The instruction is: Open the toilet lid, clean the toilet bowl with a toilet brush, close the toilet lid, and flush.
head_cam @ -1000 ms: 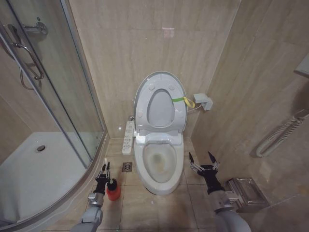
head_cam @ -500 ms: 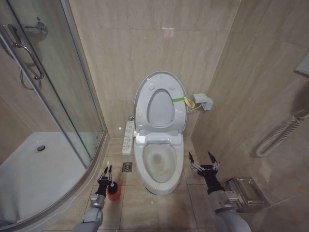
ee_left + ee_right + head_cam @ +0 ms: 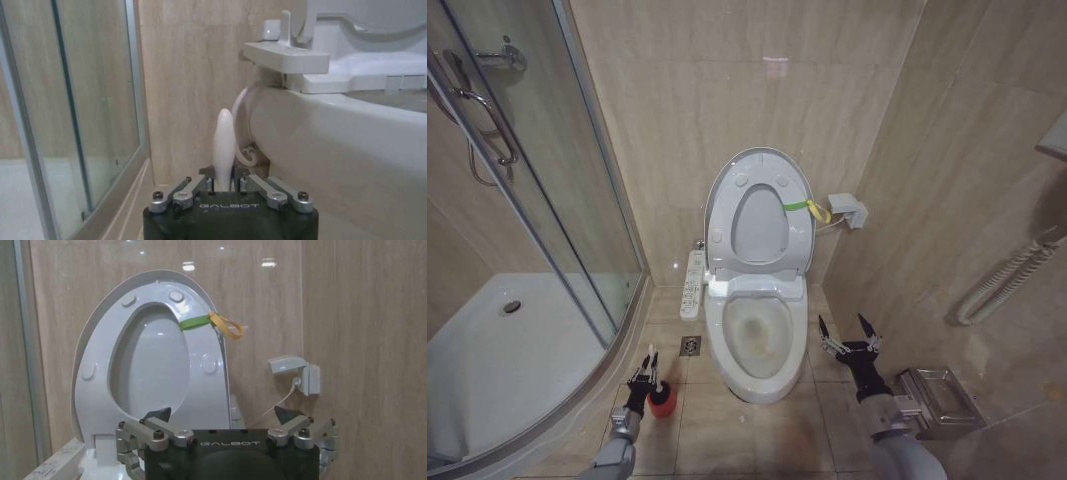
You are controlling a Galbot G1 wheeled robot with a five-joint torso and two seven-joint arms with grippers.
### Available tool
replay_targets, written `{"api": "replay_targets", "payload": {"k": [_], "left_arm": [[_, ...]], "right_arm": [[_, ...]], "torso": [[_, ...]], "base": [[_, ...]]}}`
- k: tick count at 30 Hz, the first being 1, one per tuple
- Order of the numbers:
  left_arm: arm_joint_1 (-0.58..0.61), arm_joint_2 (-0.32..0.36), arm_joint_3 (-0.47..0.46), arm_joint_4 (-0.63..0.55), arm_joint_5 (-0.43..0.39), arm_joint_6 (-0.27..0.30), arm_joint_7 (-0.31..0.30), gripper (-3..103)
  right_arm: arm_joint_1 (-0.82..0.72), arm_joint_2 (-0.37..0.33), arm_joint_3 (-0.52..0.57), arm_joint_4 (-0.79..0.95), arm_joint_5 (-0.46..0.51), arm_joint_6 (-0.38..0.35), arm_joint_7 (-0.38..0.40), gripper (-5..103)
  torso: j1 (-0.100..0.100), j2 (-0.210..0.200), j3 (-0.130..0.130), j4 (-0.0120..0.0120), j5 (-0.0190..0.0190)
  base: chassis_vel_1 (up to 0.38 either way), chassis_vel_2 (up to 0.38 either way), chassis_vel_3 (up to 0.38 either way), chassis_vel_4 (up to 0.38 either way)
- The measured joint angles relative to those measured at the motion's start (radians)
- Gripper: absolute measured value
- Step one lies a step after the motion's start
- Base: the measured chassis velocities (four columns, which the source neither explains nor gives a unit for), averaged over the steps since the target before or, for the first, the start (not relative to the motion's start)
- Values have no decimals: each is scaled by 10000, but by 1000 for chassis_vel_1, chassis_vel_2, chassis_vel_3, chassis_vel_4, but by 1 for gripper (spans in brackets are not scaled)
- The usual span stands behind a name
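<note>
On the tiled floor to the left of the toilet, the robot's left gripper [image 3: 649,378] closes around the slim pale handle of the toilet brush [image 3: 223,147], which stands upright in its round red holder [image 3: 663,401] just beside the toilet bowl [image 3: 757,345]. The wrist view shows the fingers pressed on either side of the handle low down, its rounded tip rising above them.

The toilet lid [image 3: 760,215] is already raised with the seat ring against the far wall, its yellow-green strap [image 3: 213,324] hanging at the right edge. The right gripper [image 3: 848,332] waits above rim height on the bowl's right, fingers spread and empty.

The step in hand looks to be lowering the brush into its holder. Done well, that means a straight descent so the head settles in the holder without tipping it, then a release of the handle without knocking the button panel [image 3: 693,283] that juts from the bowl's left side.

The room is tight: beige tile on walls and floor, a curved glass shower enclosure [image 3: 537,240] close on the left, a floor drain [image 3: 690,346] between holder and panel, and a metal rack [image 3: 939,398] at near right.
</note>
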Motion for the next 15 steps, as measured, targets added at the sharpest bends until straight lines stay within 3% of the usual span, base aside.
{"api": "replay_targets", "payload": {"k": [15], "left_arm": [[235,85,-58,-62,149,267,35,18]], "right_arm": [[0,0,0,0,0,0,0,100]], "torso": [[0,0,0,0,0]], "base": [[0,0,0,0]]}}
